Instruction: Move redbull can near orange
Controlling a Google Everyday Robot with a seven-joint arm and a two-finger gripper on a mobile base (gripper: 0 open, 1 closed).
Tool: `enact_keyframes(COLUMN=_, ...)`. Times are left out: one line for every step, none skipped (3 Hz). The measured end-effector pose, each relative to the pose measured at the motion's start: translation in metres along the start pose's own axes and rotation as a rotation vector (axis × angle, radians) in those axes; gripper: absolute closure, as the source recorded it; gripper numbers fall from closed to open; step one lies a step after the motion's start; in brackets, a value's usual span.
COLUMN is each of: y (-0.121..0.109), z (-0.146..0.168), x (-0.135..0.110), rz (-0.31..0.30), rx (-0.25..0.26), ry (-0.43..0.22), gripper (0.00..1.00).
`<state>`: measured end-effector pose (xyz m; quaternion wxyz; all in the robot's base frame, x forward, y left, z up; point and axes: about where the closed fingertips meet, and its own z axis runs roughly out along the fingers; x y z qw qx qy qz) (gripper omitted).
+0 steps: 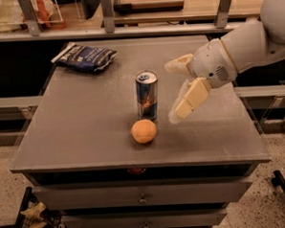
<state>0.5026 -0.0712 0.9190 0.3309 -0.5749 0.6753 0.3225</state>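
The redbull can [147,95] stands upright near the middle of the grey table [86,133]. The orange [144,131] lies just in front of it, almost touching. My gripper [174,90] is to the right of the can and raised above the table, clear of the can. Its fingers [187,101] are spread wide and hold nothing. The white arm reaches in from the upper right.
A flat dark-blue snack bag [86,57] lies at the table's far left corner. Drawers [143,198] sit under the table's front edge. A shelf with rails runs behind the table.
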Motion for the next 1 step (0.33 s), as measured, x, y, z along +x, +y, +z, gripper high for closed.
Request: enact_keyframes(y=0.004, z=-0.0011, x=0.0077, rz=0.006, rx=-0.013, ry=0.029, gripper=0.0)
